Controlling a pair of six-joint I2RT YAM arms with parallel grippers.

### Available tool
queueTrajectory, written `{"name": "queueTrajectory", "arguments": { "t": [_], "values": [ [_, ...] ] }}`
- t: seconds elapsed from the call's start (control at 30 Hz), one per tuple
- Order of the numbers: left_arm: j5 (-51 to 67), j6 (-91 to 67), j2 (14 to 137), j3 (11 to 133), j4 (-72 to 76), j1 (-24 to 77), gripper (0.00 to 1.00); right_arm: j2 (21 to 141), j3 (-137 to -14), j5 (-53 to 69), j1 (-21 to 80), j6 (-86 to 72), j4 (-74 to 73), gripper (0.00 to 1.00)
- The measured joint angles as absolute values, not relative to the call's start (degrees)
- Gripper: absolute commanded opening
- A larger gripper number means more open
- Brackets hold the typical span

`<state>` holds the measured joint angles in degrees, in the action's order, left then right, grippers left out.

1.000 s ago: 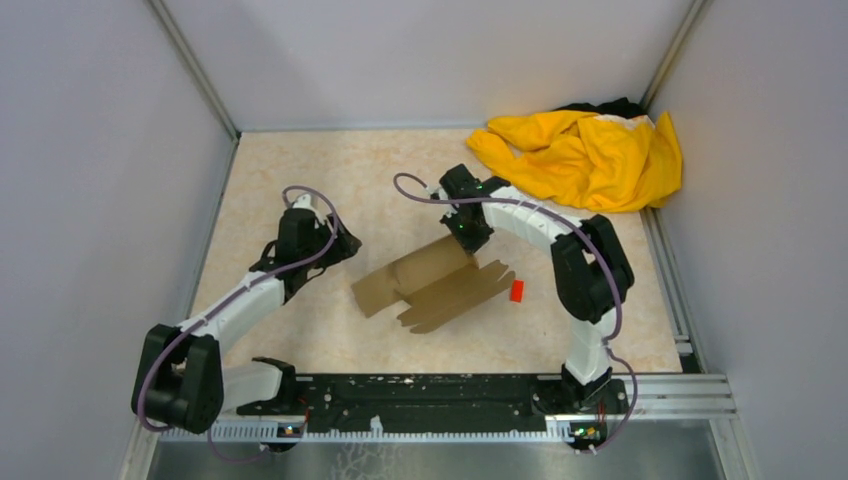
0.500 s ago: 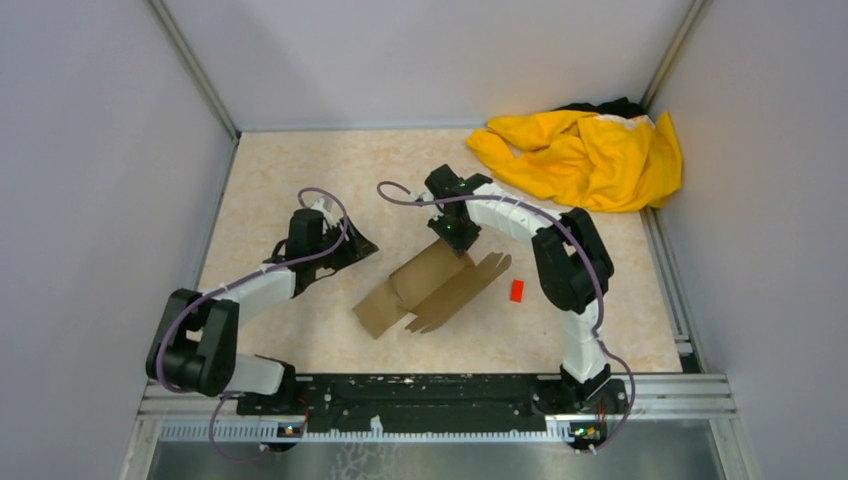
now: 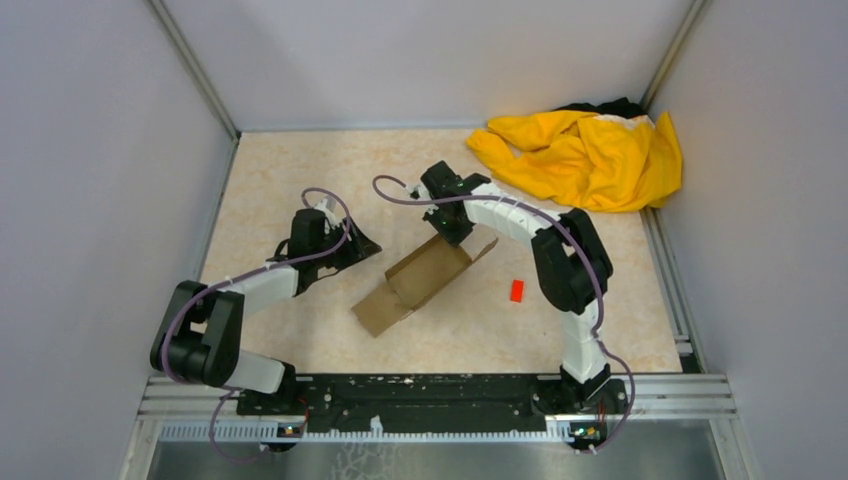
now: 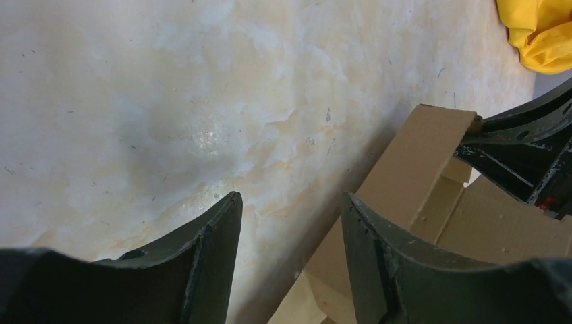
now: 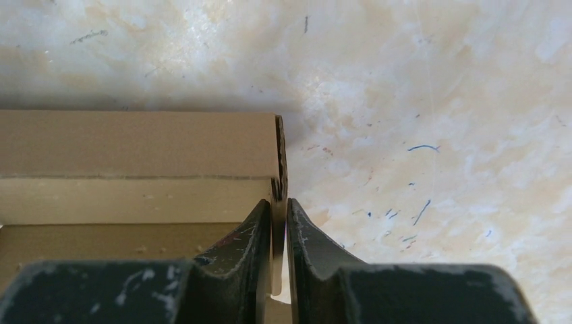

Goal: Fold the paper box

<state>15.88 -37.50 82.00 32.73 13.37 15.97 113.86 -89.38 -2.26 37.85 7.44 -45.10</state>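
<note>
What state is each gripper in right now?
Left gripper: open, holding nothing.
Right gripper: shut on a wall of the plain brown cardboard box.

Paper box [image 3: 415,283] is showing plain brown cardboard, unprinted, with paler tan inner faces. Table [image 3: 290,170] is reading cream with faint orange marbling and a few blue scuffs. Cloth [image 3: 585,155] is showing bright yellow, small block [image 3: 517,291] red. Left gripper [image 4: 290,202] and right gripper [image 5: 278,206] are showing black. Left arm [image 3: 255,288] and right arm [image 3: 505,215] are showing white with black joints.
</note>
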Motion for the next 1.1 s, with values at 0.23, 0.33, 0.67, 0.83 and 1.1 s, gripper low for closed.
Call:
{"name": "queueTrajectory", "arguments": {
  "t": [0.23, 0.33, 0.67, 0.83, 1.1],
  "values": [
    [16.12, -37.47, 82.00, 32.73, 13.80, 15.97, 0.61, 113.86, -89.23, -7.62, 39.29, 7.51, -42.33, 0.12],
    [16.14, -37.50, 82.00, 32.73, 13.80, 15.97, 0.61, 113.89, -88.47, -9.72, 39.92, 7.57, -40.56, 0.12],
    [16.12, -37.45, 82.00, 32.73, 13.82, 15.97, 0.61, 114.19, -86.13, -12.95, 40.53, 7.92, -37.34, 0.10],
    [16.12, -37.45, 81.97, 32.73, 13.78, 15.97, 0.61, 114.21, -85.86, -14.61, 40.93, 7.95, -36.82, 0.09],
    [15.73, -37.06, 81.69, 32.73, 13.06, 15.97, 0.61, 115.00, -85.84, -18.68, 41.87, 8.58, -35.51, 0.09]
  ]
}}
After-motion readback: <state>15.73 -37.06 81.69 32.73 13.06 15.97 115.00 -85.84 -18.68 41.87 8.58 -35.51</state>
